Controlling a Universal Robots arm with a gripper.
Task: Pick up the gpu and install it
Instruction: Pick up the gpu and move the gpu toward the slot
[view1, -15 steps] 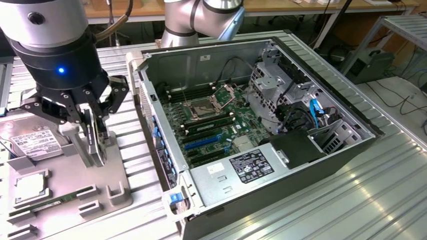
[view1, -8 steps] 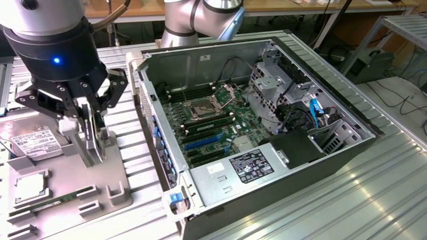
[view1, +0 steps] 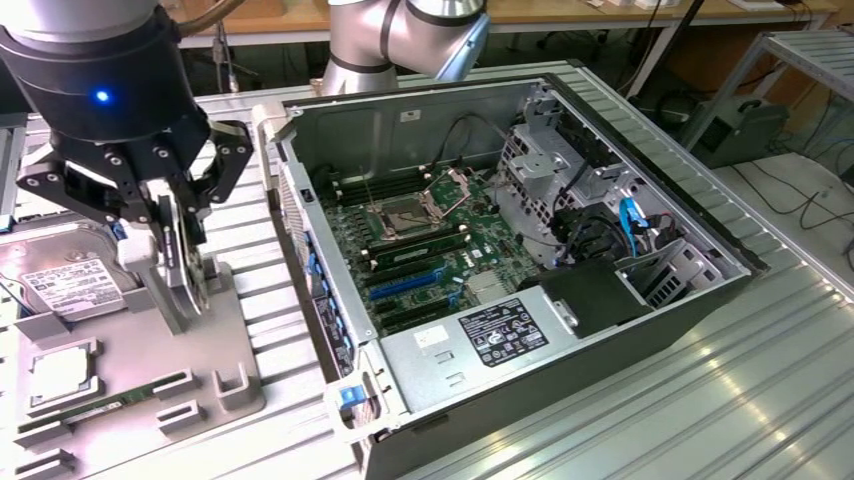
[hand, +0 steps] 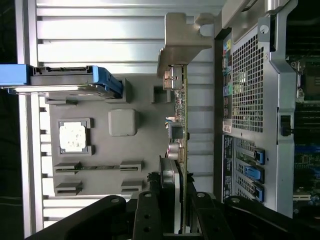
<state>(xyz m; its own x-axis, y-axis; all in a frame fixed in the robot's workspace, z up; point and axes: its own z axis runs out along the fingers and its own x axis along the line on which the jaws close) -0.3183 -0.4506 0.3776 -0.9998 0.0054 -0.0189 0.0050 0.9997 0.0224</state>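
Observation:
The gpu (view1: 184, 280) is a thin black card with a round fan, held upright on edge between the fingers of my gripper (view1: 171, 215). It hangs over the grey parts tray (view1: 214, 360), left of the open computer case (view1: 400, 110) in the exterior view. I cannot tell whether its lower edge touches the tray. In the wrist view the gpu (hand: 181, 115) appears edge-on, its silver bracket (hand: 182, 37) at the far end, and my gripper (hand: 175, 192) is shut on it. The motherboard (view1: 427, 240) with blue slots (view1: 400, 285) lies exposed inside the case.
The tray also carries a silver hard drive (view1: 67, 280) in blue rails (hand: 107, 82), a CPU (view1: 60, 372) and a slim memory stick (view1: 100, 405). The case's rear panel (hand: 250, 100) stands close beside the card. The arm's base (view1: 387, 40) rises behind the case. Ribbed metal table (view1: 747, 400) surrounds everything.

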